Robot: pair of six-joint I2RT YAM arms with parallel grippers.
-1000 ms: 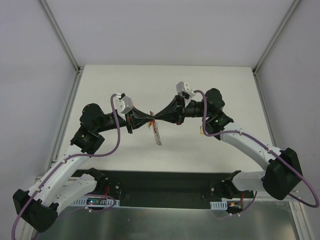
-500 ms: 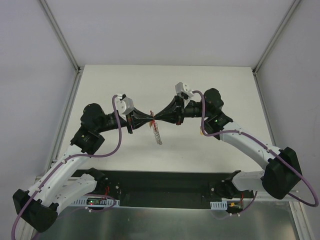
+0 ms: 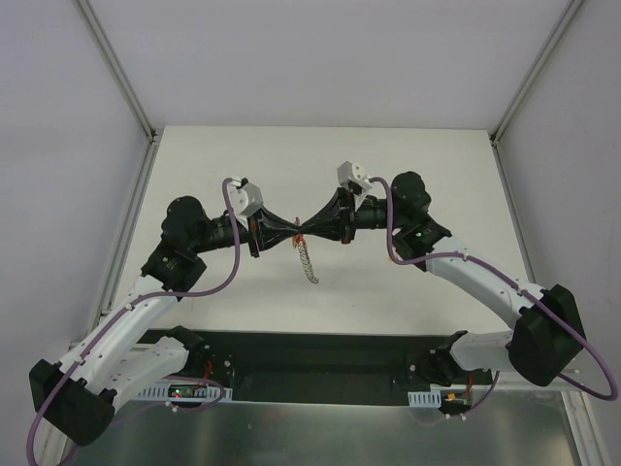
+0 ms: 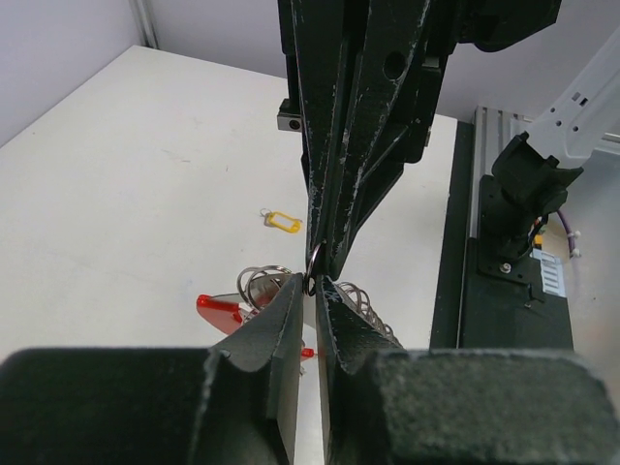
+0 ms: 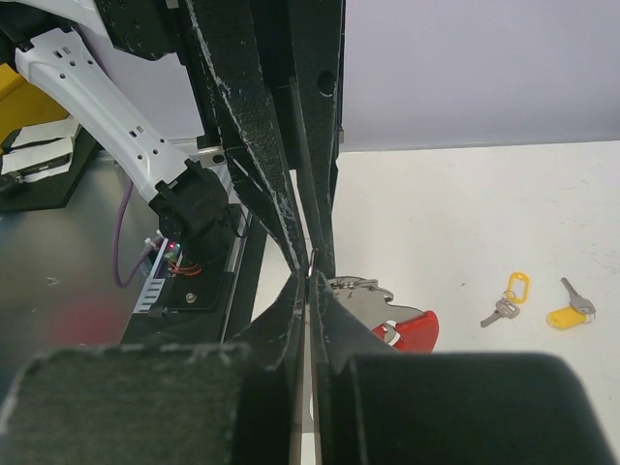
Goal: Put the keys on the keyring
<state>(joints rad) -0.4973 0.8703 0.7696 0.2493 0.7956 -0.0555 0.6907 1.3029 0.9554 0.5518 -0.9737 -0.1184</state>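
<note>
My left gripper (image 3: 294,232) and right gripper (image 3: 311,230) meet tip to tip above the table's middle, both shut on a thin metal ring (image 4: 316,262) of the keyring. The keyring's grey-white ribbed strap (image 3: 309,263) hangs below the tips. In the left wrist view my left gripper (image 4: 312,288) pinches the ring, with the red clip (image 4: 217,308) and strap coils (image 4: 376,315) behind the fingers. In the right wrist view my right gripper (image 5: 310,278) is shut beside the red clip (image 5: 415,330). Two keys with yellow heads (image 5: 510,294) (image 5: 569,309) lie on the table. One yellow-headed key (image 4: 282,222) shows in the left wrist view.
The white table (image 3: 233,165) is edged by grey walls with metal rails (image 3: 136,194). A black base strip (image 3: 320,354) with the arm mounts runs along the near edge. The right arm's purple cable (image 3: 388,243) loops over the spot where the keys lie.
Both wrists have barely moved while staying tip to tip. The hanging strap has swung a little and the red clip shows less from above.
</note>
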